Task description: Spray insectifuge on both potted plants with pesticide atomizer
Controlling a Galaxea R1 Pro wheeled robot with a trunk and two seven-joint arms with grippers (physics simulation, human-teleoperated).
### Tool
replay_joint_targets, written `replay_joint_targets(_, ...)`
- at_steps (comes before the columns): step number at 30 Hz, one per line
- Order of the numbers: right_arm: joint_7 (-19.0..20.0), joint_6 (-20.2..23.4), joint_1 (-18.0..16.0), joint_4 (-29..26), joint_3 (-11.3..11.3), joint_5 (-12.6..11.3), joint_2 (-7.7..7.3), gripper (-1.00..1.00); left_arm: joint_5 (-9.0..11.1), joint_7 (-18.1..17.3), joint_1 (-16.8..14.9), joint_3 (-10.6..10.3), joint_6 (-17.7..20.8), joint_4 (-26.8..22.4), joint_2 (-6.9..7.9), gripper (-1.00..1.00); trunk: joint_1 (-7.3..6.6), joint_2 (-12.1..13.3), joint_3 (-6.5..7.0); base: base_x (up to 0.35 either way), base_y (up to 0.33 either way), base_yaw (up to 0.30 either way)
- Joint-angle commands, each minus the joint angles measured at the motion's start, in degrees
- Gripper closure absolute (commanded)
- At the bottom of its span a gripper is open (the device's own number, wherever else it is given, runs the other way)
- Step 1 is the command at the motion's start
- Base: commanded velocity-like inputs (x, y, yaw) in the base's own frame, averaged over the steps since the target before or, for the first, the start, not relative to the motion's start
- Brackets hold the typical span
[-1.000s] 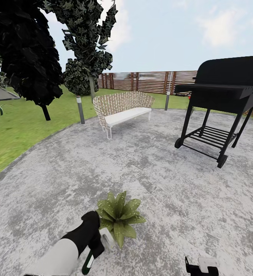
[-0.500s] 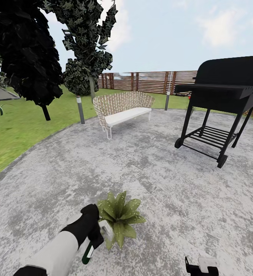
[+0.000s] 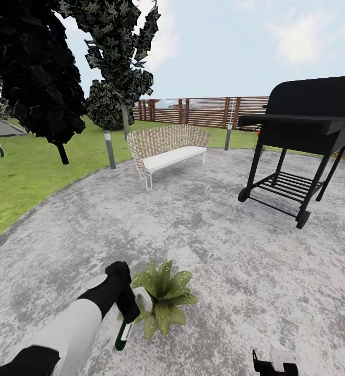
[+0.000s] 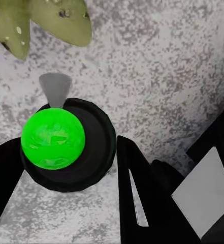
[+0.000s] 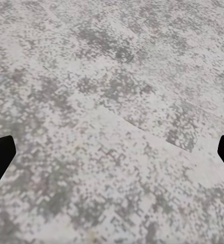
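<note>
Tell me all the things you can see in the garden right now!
Small leafy green potted plant: one, pale specks on leaves, on the speckled grey paving.
Whitish-and-dark-green pesticide atomizer: one, in the left gripper beside the plant.
Woven wicker bench: one, beige, white seat, far side of paving.
Black wheeled barbecue grill: one, right.
Grey bollard lamps: two, paving edge.
Dark trees: two, left lawn.
Brown slat fence: one, behind.
Left gripper: black.
Right gripper: black-white, open, low right.
</note>
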Motion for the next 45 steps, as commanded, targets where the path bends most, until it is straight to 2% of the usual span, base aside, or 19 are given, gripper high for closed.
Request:
replay_joint_targets(1, -0.4, -0.2, -0.1, 0.1, -0.2, 0.6, 0.0, -1.0, -0.4, -1.3, -0.5, -0.7, 0.5, -0.5, 0.03, 1.0, -0.01, 0.0, -0.06, 0.0, 0.0, 0.0)
replay_joint_targets(3, -0.3, -0.2, -0.1, 0.1, -0.2, 0.6, -0.01, -1.0, -0.4, -3.3, -2.7, -2.4, 0.5, -1.3, 0.06, 1.0, -0.01, 0.0, -0.06, 0.0, 0.0, 0.0)
replay_joint_targets(6, -0.4, -0.2, -0.1, 0.1, -0.2, 0.6, -0.01, -1.0, -0.6, -7.4, -5.2, -3.5, 0.3, -1.4, 0.14, 1.0, -0.01, 0.0, -0.06, 0.0, 0.0, 0.0)
replay_joint_targets(8, -0.3, -0.2, -0.1, 0.1, -0.2, 0.6, -0.01, -1.0, -2.4, -10.6, -6.2, -5.5, -0.5, -1.4, 0.1, 1.0, -0.01, 0.0, -0.06, 0.0, 0.0, 0.0)
replay_joint_targets(9, -0.3, -0.2, -0.1, 0.1, -0.2, 0.6, -0.01, -1.0, -4.2, -12.4, -6.8, -6.5, -0.7, -1.4, 0.09, 1.0, -0.01, 0.0, -0.06, 0.0, 0.0, 0.0)
replay_joint_targets(10, -0.3, -0.2, -0.1, 0.1, -0.2, 0.6, -0.01, -1.0, -6.0, -14.5, -7.6, -7.1, -0.8, -1.5, 0.08, 1.0, -0.01, 0.0, -0.06, 0.0, 0.0, 0.0)
replay_joint_targets(13, -0.3, -0.2, -0.1, 0.1, -0.2, 0.6, -0.01, -1.0, -9.0, -19.4, -8.8, -7.7, -1.0, -1.5, 0.02, 1.0, -0.01, 0.0, -0.06, 0.0, 0.0, 0.0)
replay_joint_targets(17, -0.3, -0.2, -0.1, 0.1, -0.2, 0.6, -0.01, -1.0, -10.7, -19.4, -9.0, -7.8, -0.7, -1.5, 0.07, 1.0, -0.01, 0.0, -0.06, 0.0, 0.043, 0.0)
replay_joint_targets(19, -0.3, -0.2, -0.1, 0.1, -0.2, 0.6, -0.01, -1.0, -10.8, -19.4, -8.8, -7.7, -0.6, -1.5, 0.08, 1.0, -0.01, 0.0, -0.06, 0.0, 0.239, 0.0)
replay_joint_targets(33, -0.4, -0.1, -0.1, 0.1, -0.2, 0.5, 0.01, -1.0, -10.9, -19.4, -8.5, -7.9, -0.5, -1.5, -0.18, 1.0, -0.01, 0.0, 0.16, -0.085, 0.266, -0.228)
replay_joint_targets(39, -0.4, -0.2, -0.1, 0.1, -0.2, 0.5, 0.0, -1.0, -10.9, -19.4, -8.6, -7.9, -0.5, -1.5, -0.26, 1.0, -0.01, 0.0, 0.17, 0.106, 0.294, -0.273)
replay_joint_targets(45, -0.4, -0.2, -0.1, 0.0, -0.2, 0.5, 0.08, -1.0, -10.9, -19.4, -8.4, -8.1, -0.6, -1.5, -0.33, 1.0, -0.01, 0.0, 0.17, 0.074, 0.116, -0.046)
